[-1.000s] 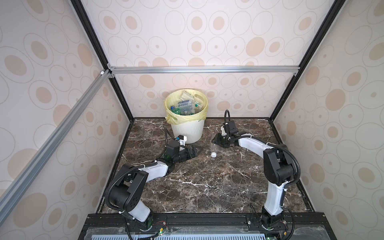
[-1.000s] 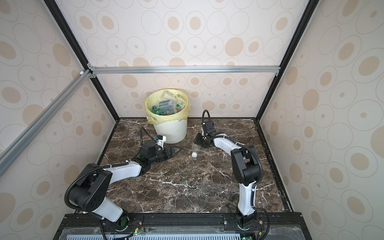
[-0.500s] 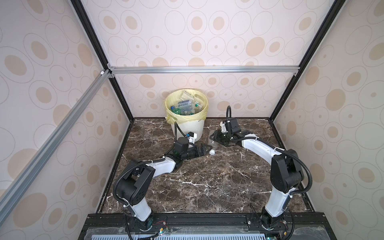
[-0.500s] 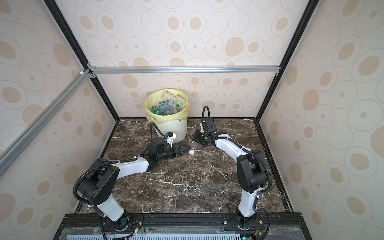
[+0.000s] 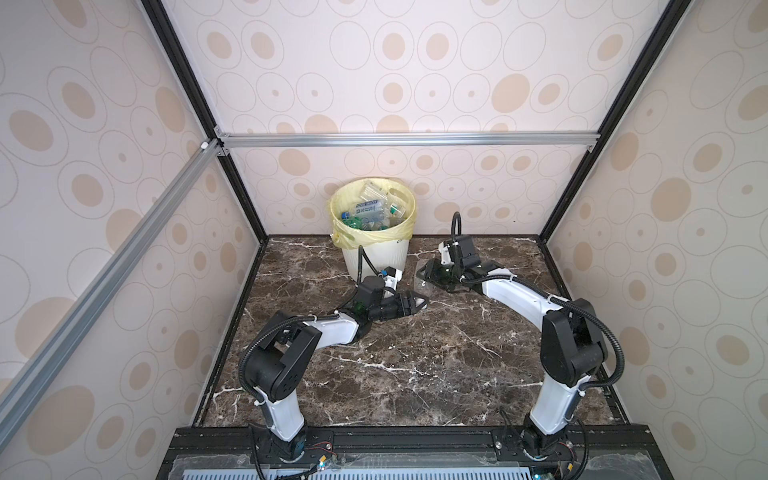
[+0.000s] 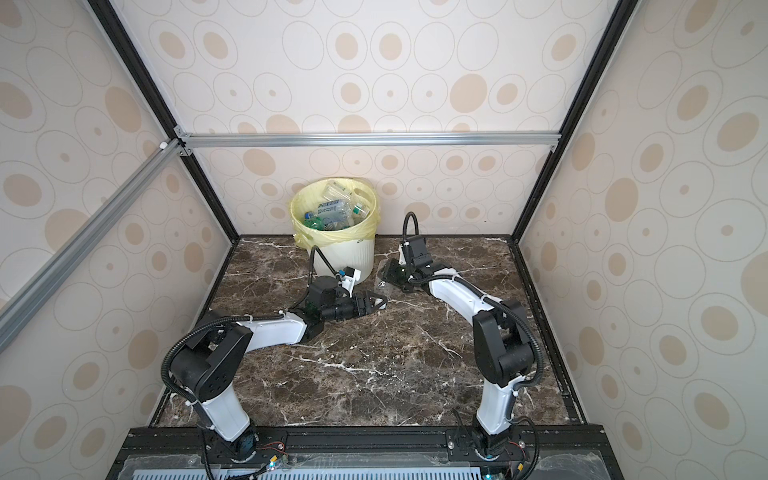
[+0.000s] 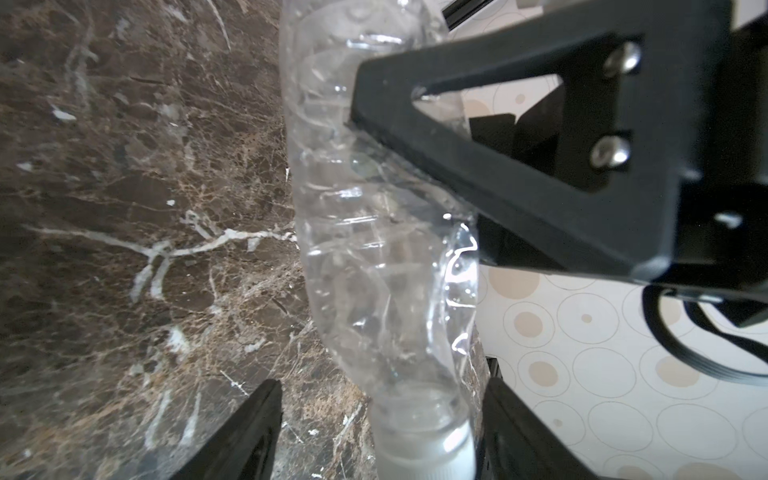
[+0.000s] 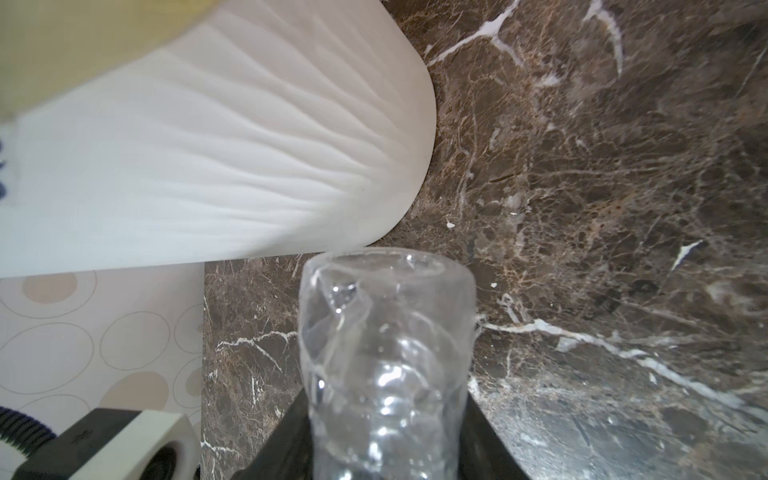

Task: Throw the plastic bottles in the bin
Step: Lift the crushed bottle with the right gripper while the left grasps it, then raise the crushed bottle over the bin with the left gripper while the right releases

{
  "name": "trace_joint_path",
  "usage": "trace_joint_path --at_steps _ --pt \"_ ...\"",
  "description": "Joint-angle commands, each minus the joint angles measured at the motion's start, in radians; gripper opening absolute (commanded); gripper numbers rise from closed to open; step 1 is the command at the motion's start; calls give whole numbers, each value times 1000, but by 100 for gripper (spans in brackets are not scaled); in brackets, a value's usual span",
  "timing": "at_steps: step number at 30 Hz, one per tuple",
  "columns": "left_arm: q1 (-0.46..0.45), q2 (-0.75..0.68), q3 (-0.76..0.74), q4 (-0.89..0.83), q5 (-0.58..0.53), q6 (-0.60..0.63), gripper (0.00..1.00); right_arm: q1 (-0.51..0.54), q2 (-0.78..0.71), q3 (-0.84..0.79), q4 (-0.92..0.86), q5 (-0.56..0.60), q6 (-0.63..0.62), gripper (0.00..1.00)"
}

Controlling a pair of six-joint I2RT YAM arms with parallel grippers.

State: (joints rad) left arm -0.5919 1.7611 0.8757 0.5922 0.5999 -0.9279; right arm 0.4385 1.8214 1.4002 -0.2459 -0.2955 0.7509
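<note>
Bottle [image 7: 374,249]: crumpled clear plastic; right gripper [image 8: 386,440] clamps its body; left gripper [image 7: 381,384] agape astride white cap [image 7: 424,457]

Cream bin [image 5: 392,255], yellow bag [image 5: 374,232], brown white-veined tabletop [image 5: 415,365].

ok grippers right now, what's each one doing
left gripper: open, jaws either side of the capped neck of the clear bottle
right gripper: shut on the clear bottle

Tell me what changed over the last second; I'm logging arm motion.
The left end effector reached right from beside the bin to the white cap of the clear bottle, jaws now either side of it. The right end effector kept its grip on the bottle; bin unmoved.
</note>
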Motion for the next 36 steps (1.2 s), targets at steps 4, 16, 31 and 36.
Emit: trace_joint_path --at_steps 4,16,31,36 --pt "-18 24 43 64 29 -30 66 13 -17 31 7 0 15 45" --pt "-19 32 40 66 14 -42 39 19 -13 36 -7 12 0 45" --pt "-17 26 98 -141 -64 52 21 23 -43 5 -6 25 -10 60" --pt "-16 6 122 -249 -96 138 21 22 -65 5 -24 45 -28 70"
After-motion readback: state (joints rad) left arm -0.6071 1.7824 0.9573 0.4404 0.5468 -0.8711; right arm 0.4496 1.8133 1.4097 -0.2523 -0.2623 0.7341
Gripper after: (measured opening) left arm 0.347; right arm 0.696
